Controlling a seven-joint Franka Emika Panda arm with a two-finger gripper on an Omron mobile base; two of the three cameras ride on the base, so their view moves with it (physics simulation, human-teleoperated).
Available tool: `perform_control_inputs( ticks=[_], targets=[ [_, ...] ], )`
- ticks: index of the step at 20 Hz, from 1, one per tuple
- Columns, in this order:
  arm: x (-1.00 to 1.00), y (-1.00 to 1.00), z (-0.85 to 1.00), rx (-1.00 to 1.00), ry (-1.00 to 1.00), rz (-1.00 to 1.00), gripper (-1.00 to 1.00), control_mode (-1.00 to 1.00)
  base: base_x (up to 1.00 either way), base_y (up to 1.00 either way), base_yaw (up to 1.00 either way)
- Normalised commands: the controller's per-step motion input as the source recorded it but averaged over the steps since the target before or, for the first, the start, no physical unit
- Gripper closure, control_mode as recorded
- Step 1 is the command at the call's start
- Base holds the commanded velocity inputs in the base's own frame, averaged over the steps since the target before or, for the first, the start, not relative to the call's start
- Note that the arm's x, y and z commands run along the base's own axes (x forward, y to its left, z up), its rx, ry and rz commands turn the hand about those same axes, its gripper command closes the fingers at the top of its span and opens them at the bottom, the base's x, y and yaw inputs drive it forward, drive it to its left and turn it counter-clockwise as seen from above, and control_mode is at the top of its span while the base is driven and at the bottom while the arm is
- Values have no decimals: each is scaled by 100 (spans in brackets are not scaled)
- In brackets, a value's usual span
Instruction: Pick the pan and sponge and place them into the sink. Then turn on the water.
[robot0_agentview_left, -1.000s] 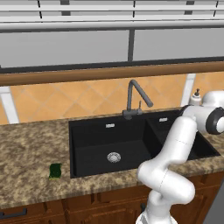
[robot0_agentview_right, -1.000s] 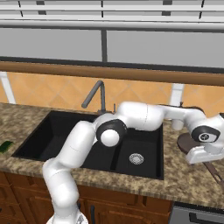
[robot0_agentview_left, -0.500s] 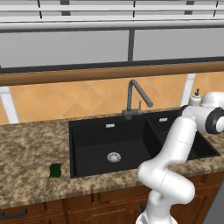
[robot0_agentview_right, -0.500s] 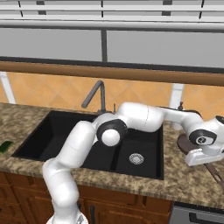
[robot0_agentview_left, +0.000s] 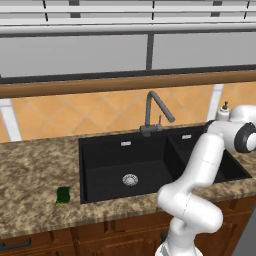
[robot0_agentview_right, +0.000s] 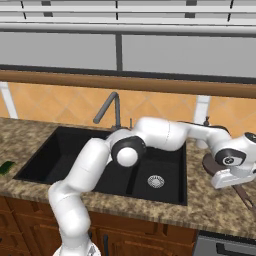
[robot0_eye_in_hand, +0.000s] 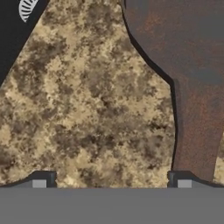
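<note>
Pan (robot0_eye_in_hand: 192, 65) on the speckled stone surface (robot0_eye_in_hand: 87, 109), right of the sink (robot0_agentview_right: 65, 150), with the jaws spread wide above it.

One pan: in the hand view its brown-grey body fills the upper right and its handle runs down toward the right fingertip (robot0_eye_in_hand: 183, 181); in the right base view it lies partly hidden behind the gripper (robot0_agentview_right: 231, 176), handle end poking out toward the front edge. One sponge (robot0_agentview_left: 63, 194), dark green, sits on the surface just left of the sink, well apart from the pan. One black sink with two basins, each with a round metal drain. One dark gooseneck faucet (robot0_agentview_left: 155, 111) behind the divider; no stream falls from it. One small white bottle (robot0_agentview_left: 223, 111) stands by the back wall. No writing is readable anywhere.
</note>
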Motion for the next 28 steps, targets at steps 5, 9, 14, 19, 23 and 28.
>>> perform_control_inputs(
  ticks=[5,9,14,19,23,28],
  targets=[
    [8,-19,0,0,0,0,-100,-100,0,0,0],
    [13,-25,-1,0,0,0,-100,-100,0,0,0],
    [13,-28,-6,0,0,0,-100,-100,0,0,0],
    [0,-12,-29,0,2,0,-100,-100,0,0,0],
    [2,-7,-24,0,0,0,-100,-100,0,0,0],
    [2,-5,-14,0,0,0,-100,-100,0,0,0]
  ],
)
